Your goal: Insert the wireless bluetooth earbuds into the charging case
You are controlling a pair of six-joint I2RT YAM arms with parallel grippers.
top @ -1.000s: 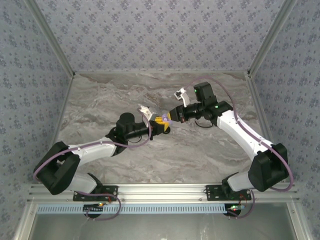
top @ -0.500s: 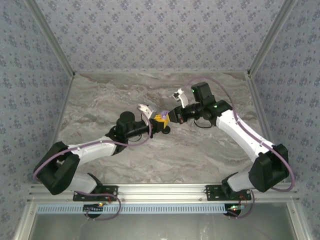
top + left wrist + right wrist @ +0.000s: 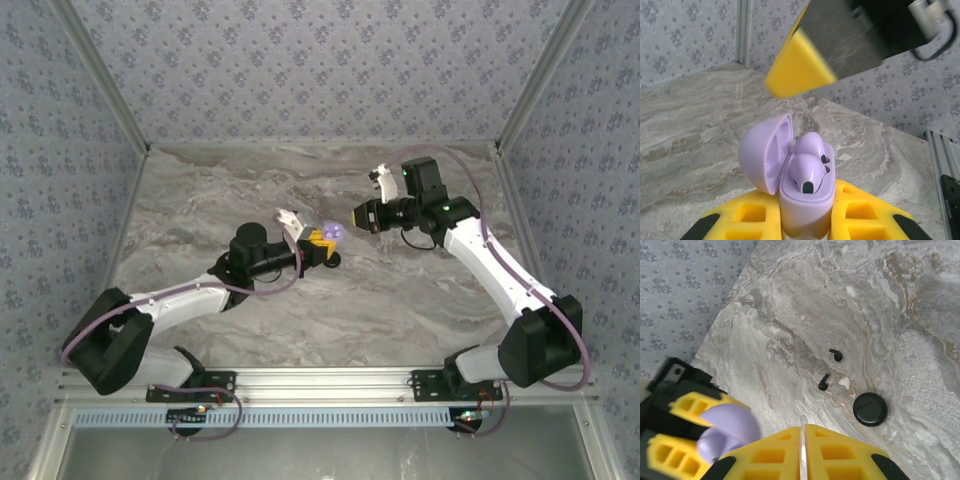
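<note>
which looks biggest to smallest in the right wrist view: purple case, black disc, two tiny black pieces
1. purple case, though it is blurred and nearest the camera, so that is unsure.
2. black disc.
3. two tiny black pieces, which look alike; no ranking between them.

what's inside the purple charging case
Two purple earbuds sit side by side in the open purple charging case, its lid tipped back. Their lower parts are hidden down in the wells.
</note>
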